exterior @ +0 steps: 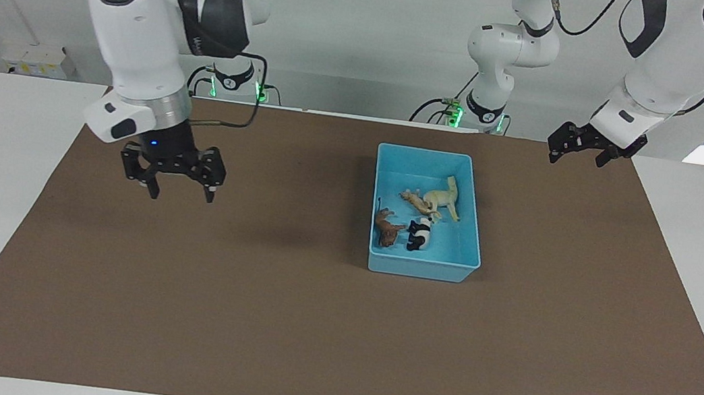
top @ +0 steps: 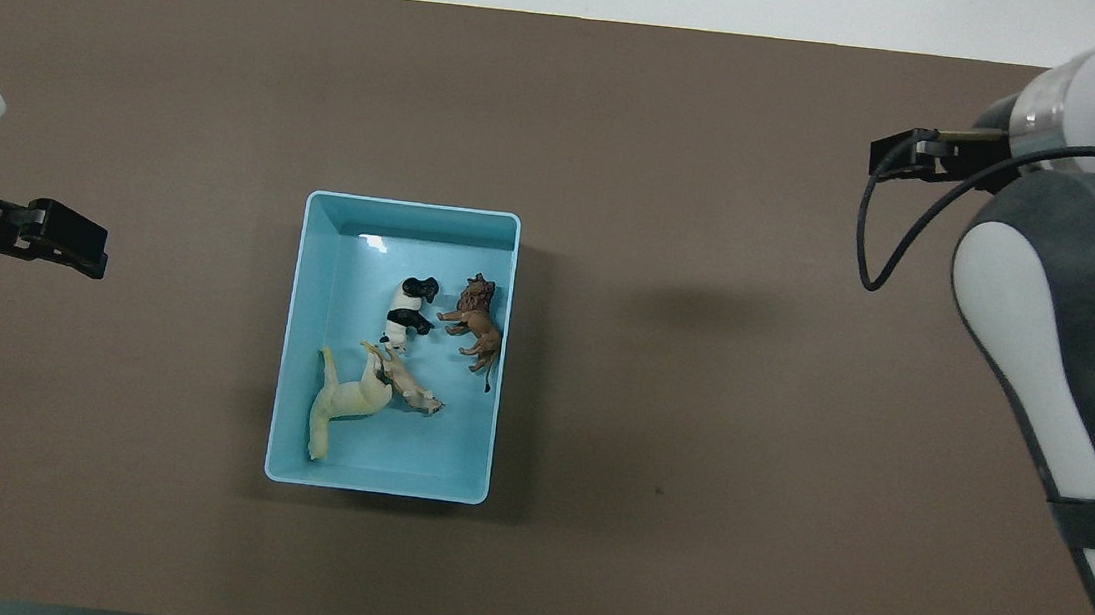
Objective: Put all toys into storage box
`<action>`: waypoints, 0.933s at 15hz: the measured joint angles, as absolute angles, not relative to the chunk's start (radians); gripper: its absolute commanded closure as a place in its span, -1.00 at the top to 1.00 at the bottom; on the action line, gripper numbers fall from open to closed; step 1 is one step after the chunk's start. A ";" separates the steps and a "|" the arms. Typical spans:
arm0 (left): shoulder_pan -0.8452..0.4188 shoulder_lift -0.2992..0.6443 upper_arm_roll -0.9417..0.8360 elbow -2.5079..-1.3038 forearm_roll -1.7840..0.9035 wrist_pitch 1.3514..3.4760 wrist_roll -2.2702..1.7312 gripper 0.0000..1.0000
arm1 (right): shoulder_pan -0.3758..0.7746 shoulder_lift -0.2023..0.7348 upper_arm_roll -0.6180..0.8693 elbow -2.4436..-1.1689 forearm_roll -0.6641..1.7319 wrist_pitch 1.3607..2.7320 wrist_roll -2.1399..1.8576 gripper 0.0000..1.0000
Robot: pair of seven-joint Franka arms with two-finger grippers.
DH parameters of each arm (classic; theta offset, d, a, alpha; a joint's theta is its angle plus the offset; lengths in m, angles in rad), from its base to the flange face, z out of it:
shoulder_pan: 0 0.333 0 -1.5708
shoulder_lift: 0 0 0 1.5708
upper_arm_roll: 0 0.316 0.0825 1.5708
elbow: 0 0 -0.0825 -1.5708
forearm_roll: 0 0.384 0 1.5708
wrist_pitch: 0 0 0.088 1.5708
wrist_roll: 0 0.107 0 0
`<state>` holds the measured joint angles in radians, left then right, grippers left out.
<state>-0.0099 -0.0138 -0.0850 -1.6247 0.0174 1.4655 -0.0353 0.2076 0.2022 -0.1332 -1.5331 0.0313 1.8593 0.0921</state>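
Brown-matted desk (exterior: 241, 319): we see all four toys (exterior: 421, 213) inside the storage box (exterior: 451, 268); right tool (exterior: 178, 183) and left tool (exterior: 574, 152) hang empty, wide open, flanking it

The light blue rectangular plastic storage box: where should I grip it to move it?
Take the light blue rectangular plastic storage box by the short rimmed wall farther from the robots, coming straight down: that end's floor is bare, while the four figurines crowd the rest, the brown one along a long wall.

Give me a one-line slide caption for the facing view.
Four toys lie in the storage box; right end effector and left end effector hang open, clear of it.
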 measured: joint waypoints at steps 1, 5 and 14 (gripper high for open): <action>-0.010 -0.010 -0.086 -1.625 0.017 1.467 -0.033 1.00 | 0.181 0.190 -0.128 -1.533 0.031 1.797 0.092 1.00; -0.010 -0.003 -0.086 -1.625 0.017 1.455 -0.016 1.00 | 0.063 0.095 -0.055 -1.534 0.030 1.608 0.095 1.00; -0.010 -0.003 -0.089 -1.630 0.017 1.464 -0.001 1.00 | 0.028 -0.057 -0.030 -1.658 -0.018 1.567 0.097 1.00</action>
<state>-0.0099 -0.0027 -0.0887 -1.6300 0.0174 1.4638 -0.0013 0.0283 -0.0566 -0.0304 -1.6580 -0.0179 1.5672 0.0973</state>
